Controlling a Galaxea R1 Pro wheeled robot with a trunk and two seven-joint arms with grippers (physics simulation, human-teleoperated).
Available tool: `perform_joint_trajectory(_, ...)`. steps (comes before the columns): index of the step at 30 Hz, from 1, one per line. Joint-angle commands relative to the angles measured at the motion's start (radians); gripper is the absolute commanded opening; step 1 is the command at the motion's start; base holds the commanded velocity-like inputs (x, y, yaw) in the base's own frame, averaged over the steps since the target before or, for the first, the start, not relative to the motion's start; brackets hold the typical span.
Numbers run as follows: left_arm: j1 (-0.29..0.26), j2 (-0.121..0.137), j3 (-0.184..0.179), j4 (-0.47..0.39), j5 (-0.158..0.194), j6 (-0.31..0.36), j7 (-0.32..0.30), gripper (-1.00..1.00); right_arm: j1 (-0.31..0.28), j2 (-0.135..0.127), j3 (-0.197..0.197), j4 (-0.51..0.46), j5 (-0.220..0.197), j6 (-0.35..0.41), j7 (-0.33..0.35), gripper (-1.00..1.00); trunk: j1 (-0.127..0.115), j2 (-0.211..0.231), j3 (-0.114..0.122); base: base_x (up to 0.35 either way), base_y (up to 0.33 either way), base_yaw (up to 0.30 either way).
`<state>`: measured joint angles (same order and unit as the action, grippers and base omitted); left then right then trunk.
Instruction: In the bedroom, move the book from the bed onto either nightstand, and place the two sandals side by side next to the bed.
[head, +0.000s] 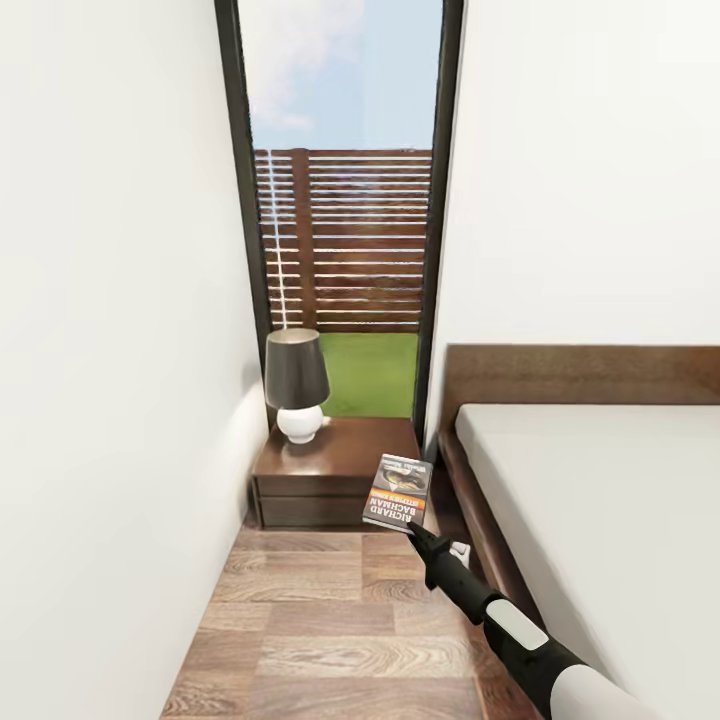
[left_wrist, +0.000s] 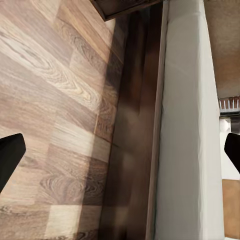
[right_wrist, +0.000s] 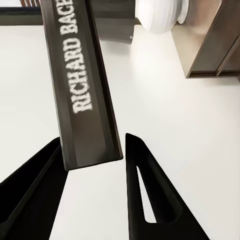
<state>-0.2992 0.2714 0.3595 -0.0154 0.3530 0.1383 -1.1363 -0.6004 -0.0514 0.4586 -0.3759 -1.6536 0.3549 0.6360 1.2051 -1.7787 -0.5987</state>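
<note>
Book (head: 397, 491) first: the thin dark paperback with white and orange lettering is up in the air, pinched by the right pincer (head: 413, 527) at its lower edge, cover facing the head camera with the title reading upside down. It hangs over the front right corner of the nightstand (head: 340, 455), just in front of that corner as the head view shows it; whether it touches the wooden top cannot be told. In the right wrist view the book (right_wrist: 82, 85) runs edge-on between the two black fingers (right_wrist: 145, 190), spine lettering "RICHARD BAC..." readable, and the right pincer (right_wrist: 92, 160) is pressed on its end from both sides. Beyond it in that view are the white lamp base (right_wrist: 160, 15) and dark wood of the nightstand (right_wrist: 215, 40).

On the nightstand stands a lamp (head: 296, 385) with a black shade and round white base, toward the back left of the top. The nightstand sits in the narrow gap between the white wall at left and the bed (head: 600, 520), under a tall black-framed window (head: 340, 200) that looks out on a slatted wooden fence and grass. The bed's dark headboard and frame edge and its light-grey mattress take up the right side of the head view; wood-plank floor (head: 320, 620) lies in front of the nightstand.

The left wrist view looks along the floor (left_wrist: 55, 100) beside the bed's dark side rail and grey mattress (left_wrist: 187, 130). The left pincer (left_wrist: 120, 150) is spread wide, its black fingertips (left_wrist: 9, 155) at opposite edges of that view, holding nothing
</note>
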Motion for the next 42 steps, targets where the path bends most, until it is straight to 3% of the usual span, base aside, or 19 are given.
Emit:
perform_joint_trajectory(1,-0.001,0.0,0.005,0.0,-0.002,0.011,-0.003,1.0,-0.001,-0.001,0.005,0.0,-0.013,0.006,0.002,-1.0,0.0,0.0,-0.001,0.155,0.0,0.0)
perform_joint_trajectory(42,-0.001,0.0,0.005,0.0,-0.002,0.011,-0.003,1.0,-0.001,-0.001,0.005,0.0,-0.012,0.006,0.001,-1.0,0.0,0.0,-0.001,0.153,-0.011,0.0)
